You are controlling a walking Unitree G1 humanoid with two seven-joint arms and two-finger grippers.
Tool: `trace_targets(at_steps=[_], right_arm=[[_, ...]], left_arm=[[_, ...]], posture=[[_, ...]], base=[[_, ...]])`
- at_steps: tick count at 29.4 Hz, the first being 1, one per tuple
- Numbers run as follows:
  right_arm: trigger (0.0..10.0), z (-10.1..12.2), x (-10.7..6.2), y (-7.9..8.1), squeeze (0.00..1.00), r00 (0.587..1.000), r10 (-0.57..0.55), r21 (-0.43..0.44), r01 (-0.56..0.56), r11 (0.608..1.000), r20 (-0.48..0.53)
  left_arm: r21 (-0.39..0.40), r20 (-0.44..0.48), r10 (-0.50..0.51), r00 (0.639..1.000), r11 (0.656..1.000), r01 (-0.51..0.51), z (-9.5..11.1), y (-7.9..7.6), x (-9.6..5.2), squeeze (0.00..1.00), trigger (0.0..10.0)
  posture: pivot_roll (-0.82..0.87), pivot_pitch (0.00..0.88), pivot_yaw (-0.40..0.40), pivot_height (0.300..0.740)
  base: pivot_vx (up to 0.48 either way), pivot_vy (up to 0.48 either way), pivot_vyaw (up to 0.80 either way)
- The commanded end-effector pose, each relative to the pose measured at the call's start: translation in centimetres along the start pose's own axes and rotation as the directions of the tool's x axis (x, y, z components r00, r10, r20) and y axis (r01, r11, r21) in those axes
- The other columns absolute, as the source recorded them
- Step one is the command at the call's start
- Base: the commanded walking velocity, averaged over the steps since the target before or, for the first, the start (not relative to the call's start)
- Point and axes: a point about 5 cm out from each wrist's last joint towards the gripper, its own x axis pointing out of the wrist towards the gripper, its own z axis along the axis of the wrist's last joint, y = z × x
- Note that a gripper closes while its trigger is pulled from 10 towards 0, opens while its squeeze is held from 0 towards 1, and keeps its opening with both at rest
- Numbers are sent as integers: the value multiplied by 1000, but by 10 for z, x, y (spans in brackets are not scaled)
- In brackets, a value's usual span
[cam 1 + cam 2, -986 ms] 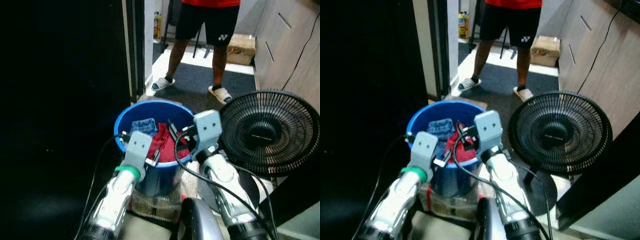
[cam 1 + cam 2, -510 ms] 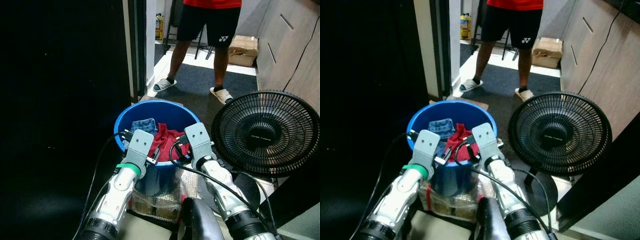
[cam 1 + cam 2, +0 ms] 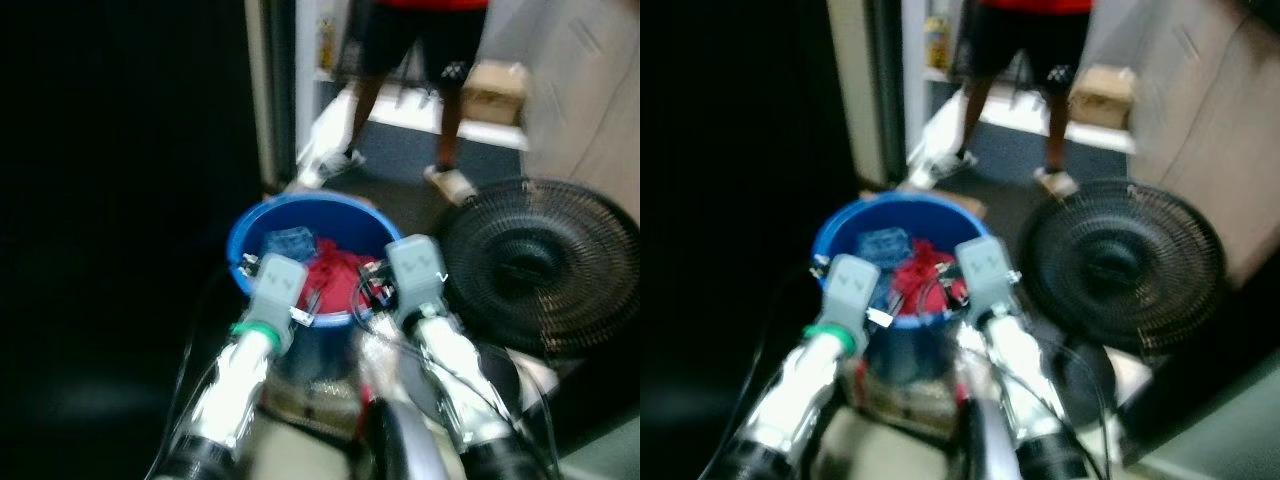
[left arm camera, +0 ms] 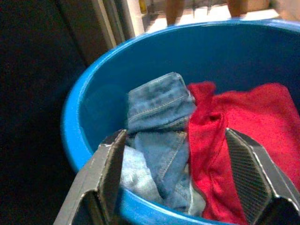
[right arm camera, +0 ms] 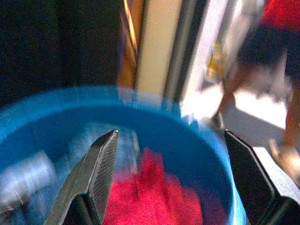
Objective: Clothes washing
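Clothes (image 4: 187, 136) in blue bucket (image 3: 245, 235)

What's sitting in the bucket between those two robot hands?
Between the left hand and right hand, the blue bucket holds folded jeans and a red garment, clearest in the left wrist view. Both hands are open.

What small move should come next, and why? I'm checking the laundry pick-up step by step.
Probably lower the left gripper into the blue bucket and close on the denim garment. Its fingers are open over the near rim, with the denim between them beside the red cloth. The right gripper is open too, hovering over the bucket.
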Motion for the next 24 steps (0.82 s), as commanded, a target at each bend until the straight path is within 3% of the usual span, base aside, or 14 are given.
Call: trace_targets(at_steps=[1,2,4,7,18,21,24], right_arm=[[10000,-6,-8,-10,0,999,-49,-21,49,999,-10],[10000,-6,-8,-10,0,999,-49,-21,49,999,-10],[10000,-3,-4,-9,0,998,-57,-21,57,998,7],[10000,-2,-1,-4,0,998,-52,-18,52,998,18],[10000,-3,-5,3,0,1000,2,3,-2,1000,15],[10000,-8,-7,10,0,999,54,-14,-54,998,-6],[10000,-22,-7,15,0,992,87,-94,-95,991,-91]], left_arm=[[-11,110,-21,994,1000,22,32,-2,10,0,10000],[-11,110,-21,994,1000,22,32,-2,10,0,10000],[-4,193,-14,981,1000,15,60,4,20,0,10000],[-9,226,-15,974,1000,18,74,6,26,0,10000],[-11,182,-39,983,999,42,59,-2,17,0,10000],[-13,166,-39,985,999,42,55,-3,15,0,10000],[-4,142,-34,989,999,35,51,-1,16,0,10000]], posture=[[50,54,4,478],[50,54,4,478],[54,48,5,478],[56,45,6,478],[64,49,7,478],[68,55,3,478],[70,58,1,478]], base=[[0,0,0],[0,0,0],[0,0,0],[0,0,0],[0,0,0],[0,0,0],[0,0,0]])
